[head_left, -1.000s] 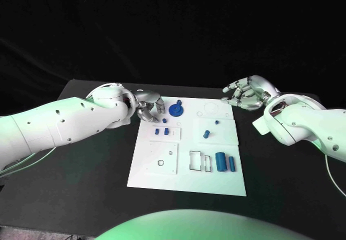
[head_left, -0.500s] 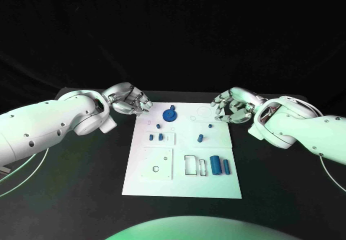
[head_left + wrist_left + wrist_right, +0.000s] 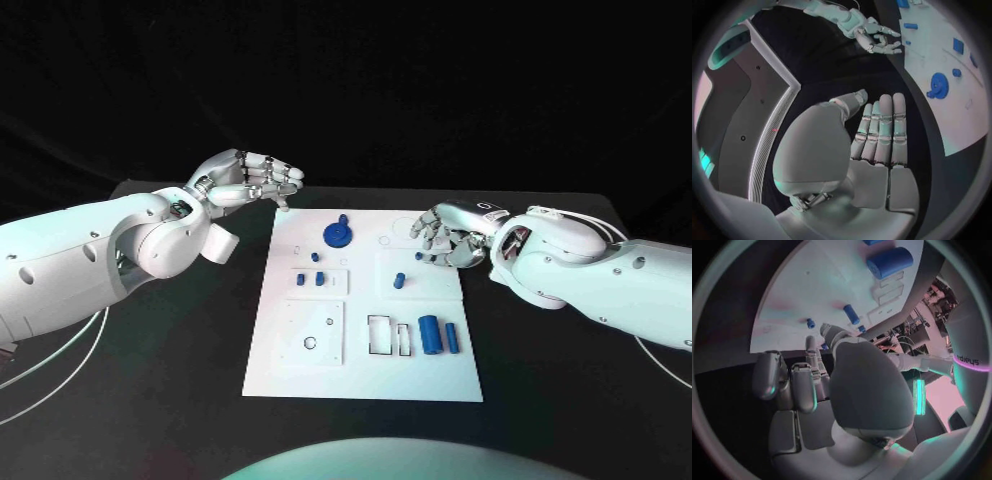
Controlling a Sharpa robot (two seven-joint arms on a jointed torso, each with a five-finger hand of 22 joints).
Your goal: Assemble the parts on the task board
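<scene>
The white task board [image 3: 368, 370] lies mid-table, also seen as the board [image 3: 967, 115] and the board [image 3: 811, 285]. A blue round part [image 3: 338, 233] sits at its far end, with small blue pegs [image 3: 310, 280] in front of it. Two blue cylinders [image 3: 437, 334] lie near the right edge. My left hand [image 3: 248, 181] hangs above the table beyond the board's far left corner, its fingers [image 3: 881, 127] side by side, holding nothing. My right hand [image 3: 449, 233] hovers at the board's far right edge, fingers [image 3: 795, 382] loosely curled, nothing visible in it.
The black table [image 3: 159, 340] surrounds the board with bare room on both sides. My left forearm [image 3: 101, 260] crosses the left side and my right forearm [image 3: 606, 275] the right side. Rectangular recesses [image 3: 387, 335] and a small ring hole [image 3: 310, 344] mark the board's near half.
My left hand has lifted off the board's far left part and drawn back past its corner. My right hand has come down and inward to the board's right edge. The camera has shifted.
</scene>
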